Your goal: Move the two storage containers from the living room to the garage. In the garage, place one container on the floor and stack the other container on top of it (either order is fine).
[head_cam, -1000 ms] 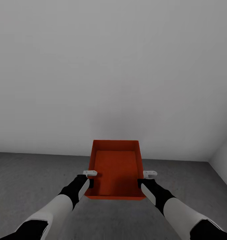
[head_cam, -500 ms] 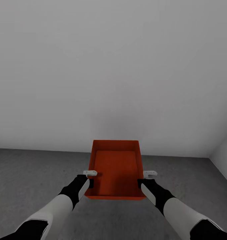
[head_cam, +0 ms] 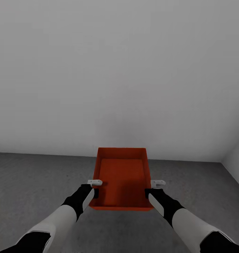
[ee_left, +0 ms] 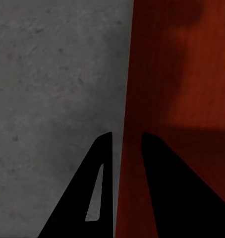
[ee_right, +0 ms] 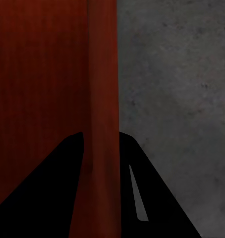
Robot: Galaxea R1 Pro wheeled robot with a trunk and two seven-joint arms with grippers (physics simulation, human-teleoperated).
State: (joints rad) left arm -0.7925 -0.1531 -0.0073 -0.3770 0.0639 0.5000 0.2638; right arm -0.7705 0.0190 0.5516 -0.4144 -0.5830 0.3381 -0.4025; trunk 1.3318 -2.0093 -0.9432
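One orange-red storage container [head_cam: 122, 177] is carried in front of me, open top up, above the dark grey concrete floor [head_cam: 35, 182] of the garage. My left gripper [head_cam: 94, 191] is shut on the bin's left wall [ee_left: 126, 99], one finger inside and one outside. On the opposite side my right gripper [head_cam: 150, 191] is shut on the right wall [ee_right: 103, 89] the same way. The bin is empty. The second container is out of view.
A plain grey-white wall [head_cam: 119, 70] stands close ahead, meeting the floor just beyond the bin. A second wall [head_cam: 237, 158] forms a corner at the far right. Speckled concrete [ee_right: 182, 74] lies beneath both grippers.
The whole view has shifted slightly: the wall's base line sits a little higher in the picture than before. The bin and both grippers keep the same places relative to me.
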